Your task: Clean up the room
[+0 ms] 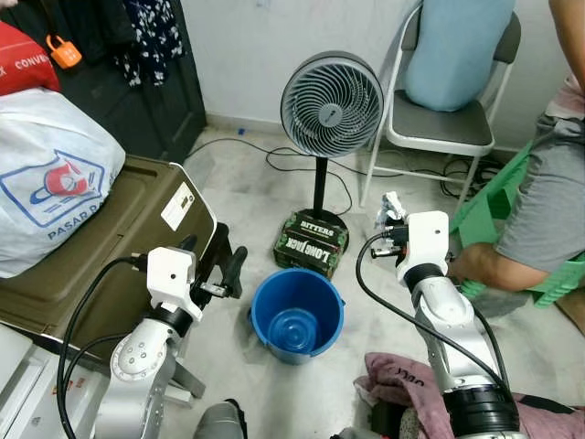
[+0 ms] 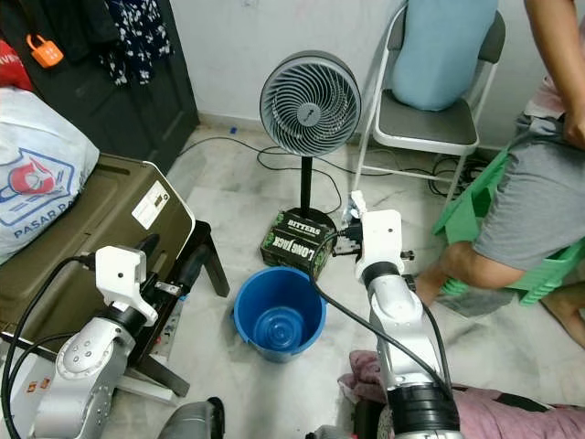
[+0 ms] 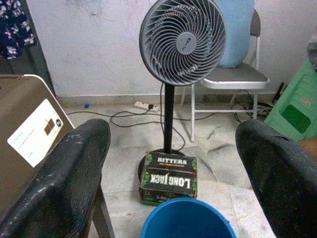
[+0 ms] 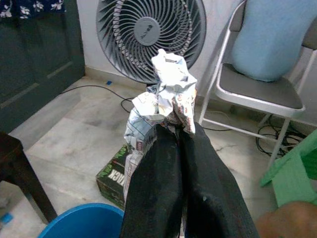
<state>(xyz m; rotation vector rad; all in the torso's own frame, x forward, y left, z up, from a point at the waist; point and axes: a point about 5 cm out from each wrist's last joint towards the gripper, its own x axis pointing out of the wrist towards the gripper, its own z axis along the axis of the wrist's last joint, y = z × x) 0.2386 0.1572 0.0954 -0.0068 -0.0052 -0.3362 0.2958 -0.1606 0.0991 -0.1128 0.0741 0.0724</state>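
Right gripper (image 4: pixel 173 130) pinches a crumpled wrapper (image 4: pixel 161 96), its length pointing upward, near the blue bucket (image 1: pixel 297 315). Left gripper (image 3: pixel 173 163) spread wide.

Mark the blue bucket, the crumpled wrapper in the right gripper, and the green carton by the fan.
blue bucket (image 1: pixel 322 289): left eye view, on its inner wall.
crumpled wrapper (image 4: pixel 166 91): right wrist view, on its bunched middle.
green carton (image 3: pixel 169 178): left wrist view, on its lettered face.

one fan (image 1: pixel 331 105), one bucket (image 1: pixel 297 314), one chair (image 1: pixel 448 110)
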